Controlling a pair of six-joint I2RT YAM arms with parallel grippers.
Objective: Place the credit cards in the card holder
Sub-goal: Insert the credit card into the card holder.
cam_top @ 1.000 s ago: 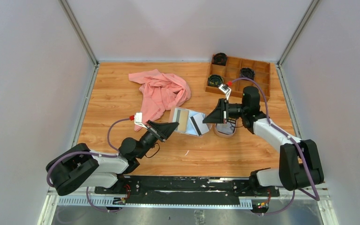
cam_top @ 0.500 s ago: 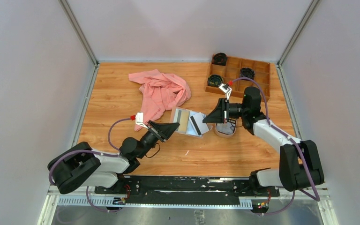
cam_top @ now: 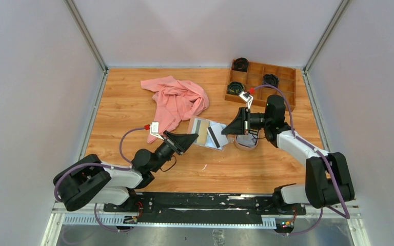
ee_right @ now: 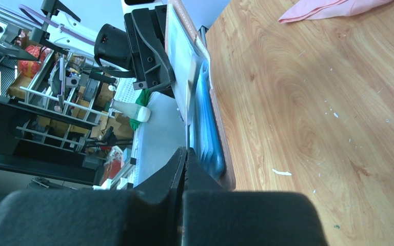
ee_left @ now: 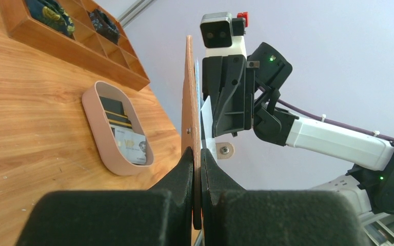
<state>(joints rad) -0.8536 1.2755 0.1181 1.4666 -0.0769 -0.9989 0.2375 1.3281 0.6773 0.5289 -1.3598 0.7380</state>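
Lab: panel-walled test cell (cam_top: 36, 77), cluttered shelving (ee_right: 46, 102).

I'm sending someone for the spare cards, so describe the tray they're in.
On the wooden table, look right of centre, just nearer than the wooden compartment box. The tray is a low pinkish-beige oval below the right gripper; unlike the square-celled box, it is rounded and holds flat cards.

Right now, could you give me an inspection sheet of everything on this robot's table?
Surface: wooden table, few pale specks.
Job's things: card holder open, held at one end; credit cards lying in the oval tray.
Clutter: pink cloth; compartment box holding dark items.
Grippers: left gripper shut on card holder; right gripper shut on a pale card.
Cables: purple cable along each arm.
Surroundings: pale walls.
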